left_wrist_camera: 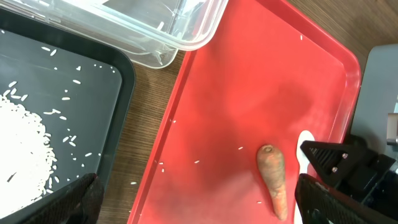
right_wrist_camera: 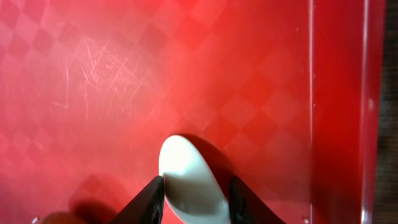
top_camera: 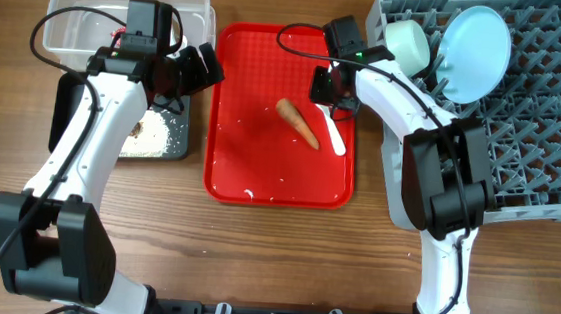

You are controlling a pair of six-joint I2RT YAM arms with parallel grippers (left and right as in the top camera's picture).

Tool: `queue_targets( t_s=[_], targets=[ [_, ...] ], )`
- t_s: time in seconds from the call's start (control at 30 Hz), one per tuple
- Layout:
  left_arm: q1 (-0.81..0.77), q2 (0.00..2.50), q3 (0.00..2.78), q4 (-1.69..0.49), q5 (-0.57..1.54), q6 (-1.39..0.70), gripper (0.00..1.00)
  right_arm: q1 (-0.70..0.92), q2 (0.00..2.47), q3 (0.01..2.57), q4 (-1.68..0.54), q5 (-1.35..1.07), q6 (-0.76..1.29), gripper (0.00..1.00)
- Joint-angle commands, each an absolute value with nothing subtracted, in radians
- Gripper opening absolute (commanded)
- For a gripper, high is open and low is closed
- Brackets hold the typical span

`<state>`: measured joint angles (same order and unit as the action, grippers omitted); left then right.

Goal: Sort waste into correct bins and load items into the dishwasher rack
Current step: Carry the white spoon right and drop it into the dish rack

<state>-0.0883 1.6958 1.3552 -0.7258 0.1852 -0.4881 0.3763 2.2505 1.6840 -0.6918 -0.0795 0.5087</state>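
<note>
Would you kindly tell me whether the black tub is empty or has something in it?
Not empty. The black tub holds a heap of white rice, with loose grains scattered across its floor.

No readable text, label, brand or number appears anywhere

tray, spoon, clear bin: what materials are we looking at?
Tray: likely hard red plastic, glossy, with fine scratches and a faint checker texture. Spoon: looks like smooth white plastic with a soft sheen. Clear bin: transparent plastic, see-through walls, moulded rim.
</note>
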Motion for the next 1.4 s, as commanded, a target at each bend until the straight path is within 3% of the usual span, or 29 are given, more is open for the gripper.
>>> queue_targets(
  t_s=[0.0, 0.1, 0.27, 0.47, 0.63, 0.7, 0.77, 0.97, 1.1, 1.2, 1.23, 1.27, 1.3, 1.37],
  targets=[
    [-0.082, 1.681, 1.362, -0.723, 0.193, -0.487, 1.0, 0.379, 2.303, 1.66, -0.719, -0.121, 0.528, 0.23],
    [-0.082, 1.681, 1.362, -0.723, 0.193, -0.487, 1.0, 0.379, 2.303, 1.66, -0.715, -0.125, 0.529, 0.04],
    [-0.082, 1.681, 1.362, -0.723, 0.193, -0.487, 1.0, 0.379, 2.266, 1.675, -0.725, -0.125, 0.484, 0.05],
    [-0.082, 1.681, 1.362, -0.723, 0.193, -0.487, 0.99, 0.347, 1.929, 1.676, -0.81, -0.126, 0.395, 0.04],
    [-0.082, 1.681, 1.362, -0.723, 0.193, -0.487, 1.0, 0.121, 1.64, 1.676, -1.006, 0.164, 0.634, 0.04],
    [-0.082, 1.681, 1.362, -0.723, 0.193, -0.487, 1.0, 0.004, 1.599, 1.676, -1.113, 0.299, 0.765, 0.05],
    [-0.082, 1.681, 1.362, -0.723, 0.193, -0.487, 1.0, -0.128, 1.601, 1.671, -1.177, 0.345, 0.763, 0.04],
    [-0.082, 1.681, 1.362, -0.723, 0.193, -0.487, 1.0, -0.31, 1.603, 1.439, -1.023, 0.344, 0.893, 0.04],
    [-0.082, 1.681, 1.362, -0.723, 0.193, -0.487, 1.0, -0.312, 1.611, 1.359, -0.915, 0.307, 0.9, 0.04],
    [-0.082, 1.681, 1.362, -0.723, 0.193, -0.487, 1.0, -0.312, 1.614, 1.359, -0.913, 0.301, 0.924, 0.23],
    [-0.082, 1.681, 1.362, -0.723, 0.193, -0.487, 1.0, -0.312, 1.614, 1.359, -0.91, 0.287, 0.924, 0.49],
    [-0.082, 1.681, 1.362, -0.723, 0.193, -0.487, 1.0, -0.312, 1.614, 1.359, -0.909, 0.277, 0.918, 0.59],
    [-0.082, 1.681, 1.362, -0.723, 0.193, -0.487, 1.0, -0.312, 1.614, 1.359, -0.909, 0.252, 0.884, 0.79],
    [-0.082, 1.681, 1.362, -0.723, 0.193, -0.487, 1.0, -0.312, 1.608, 1.359, -0.907, 0.171, 0.794, 0.91]
  ],
)
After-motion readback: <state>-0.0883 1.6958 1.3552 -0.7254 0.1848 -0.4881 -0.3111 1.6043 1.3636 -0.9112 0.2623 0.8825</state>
